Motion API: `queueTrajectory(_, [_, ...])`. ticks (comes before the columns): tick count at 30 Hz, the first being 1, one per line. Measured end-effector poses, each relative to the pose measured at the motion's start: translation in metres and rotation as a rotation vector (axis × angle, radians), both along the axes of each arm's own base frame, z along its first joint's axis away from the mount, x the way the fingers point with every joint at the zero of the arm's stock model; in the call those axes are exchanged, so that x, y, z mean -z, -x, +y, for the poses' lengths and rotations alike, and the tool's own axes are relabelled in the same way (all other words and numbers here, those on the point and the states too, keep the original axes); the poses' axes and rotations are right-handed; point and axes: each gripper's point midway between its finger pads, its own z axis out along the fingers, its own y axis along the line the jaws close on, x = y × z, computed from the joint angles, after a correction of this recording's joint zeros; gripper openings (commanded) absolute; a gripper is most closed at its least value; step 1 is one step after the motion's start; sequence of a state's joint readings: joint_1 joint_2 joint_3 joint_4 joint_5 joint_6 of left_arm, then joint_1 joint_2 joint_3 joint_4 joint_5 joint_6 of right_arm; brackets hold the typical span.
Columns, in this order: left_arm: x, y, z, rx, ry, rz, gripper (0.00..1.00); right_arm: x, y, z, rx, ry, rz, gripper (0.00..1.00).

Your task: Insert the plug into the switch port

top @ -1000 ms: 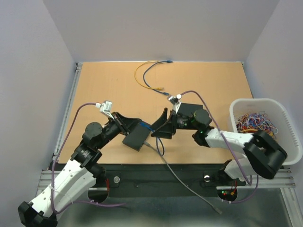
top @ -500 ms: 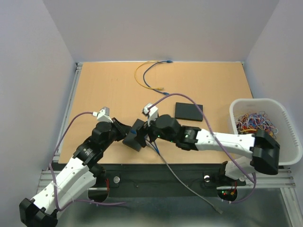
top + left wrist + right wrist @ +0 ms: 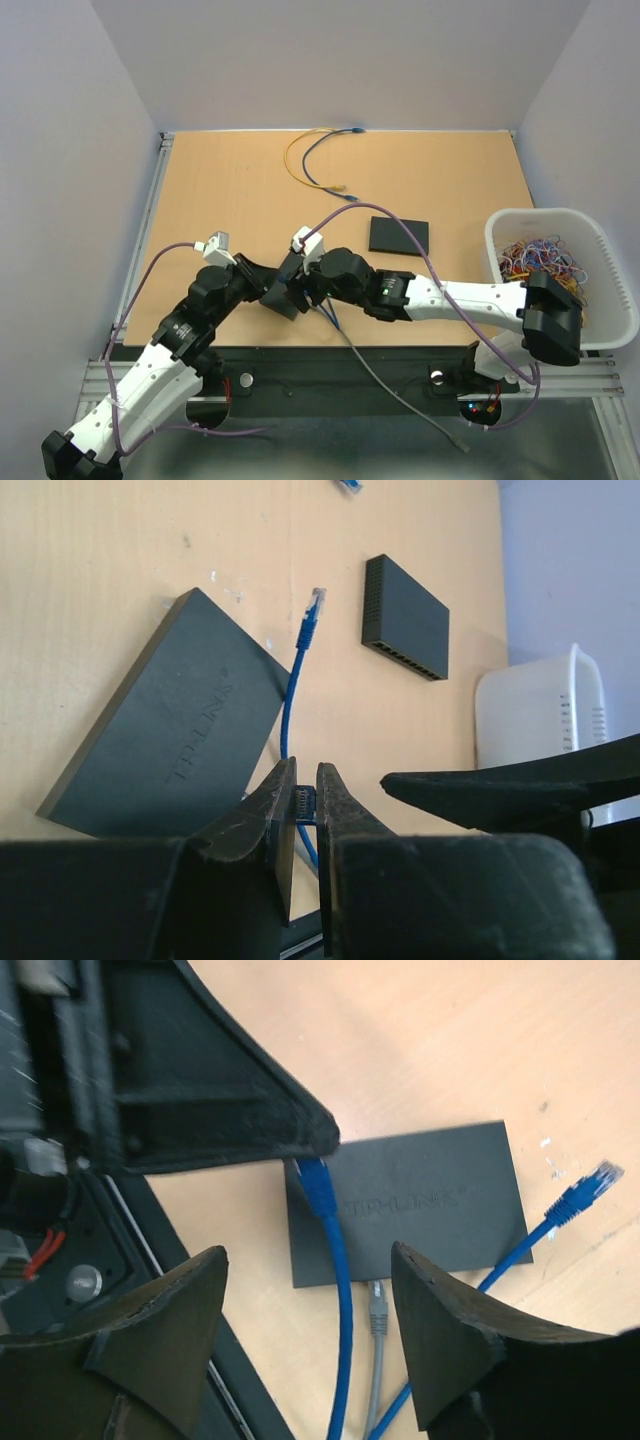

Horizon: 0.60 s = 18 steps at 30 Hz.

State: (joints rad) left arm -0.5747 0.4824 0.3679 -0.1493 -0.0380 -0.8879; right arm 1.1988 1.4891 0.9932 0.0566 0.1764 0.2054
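L gripper [image 3: 306, 780]: clenched on plug [image 3: 315, 1175] of blue cable [image 3: 290, 695], fingertips pinching plug body from both sides. Plug held at near corner of switch [image 3: 180, 735], not seated in any port. Touching the case or just above it: can't tell from these angles.

R gripper [image 3: 308, 1260]: released, jaws spread wide, nothing gripped. Only the blue and grey cables passing down the gap btwn pads, w/o contact. Hanging over switch's near edge, close beside L gripper.

Switch: flat on table [image 3: 220, 190], skewed, TP-LINK lettering facing up.

Blue cable: running from held plug alongside switch's edge, out to free plug [image 3: 314, 602] lying on table just past switch's far corner.

Grey cable [image 3: 376, 1310]: plug end butting switch's near edge, poss. in a port but view too poor to say. Rest trailing away from switch on near side.

Second switch [image 3: 399, 235]: flat, well beyond first switch, to its far right.

Basket [image 3: 545, 213] of coloured bands: far off to switch's right.

Yellow cable [image 3: 295, 160]: looped well behind switch.
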Motion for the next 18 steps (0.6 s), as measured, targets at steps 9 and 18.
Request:
queueTrajectory(9, [-0.001,0.009,-0.013,0.087,0.055,-0.031,0.0,-0.031,0.002,0.01,-0.039,-0.115,-0.049,0.5])
queueTrajectory(18, [-0.009,0.011,-0.015,0.103,0.071,-0.06,0.0,-0.018,0.0,0.016,-0.041,-0.097,-0.041,0.42])
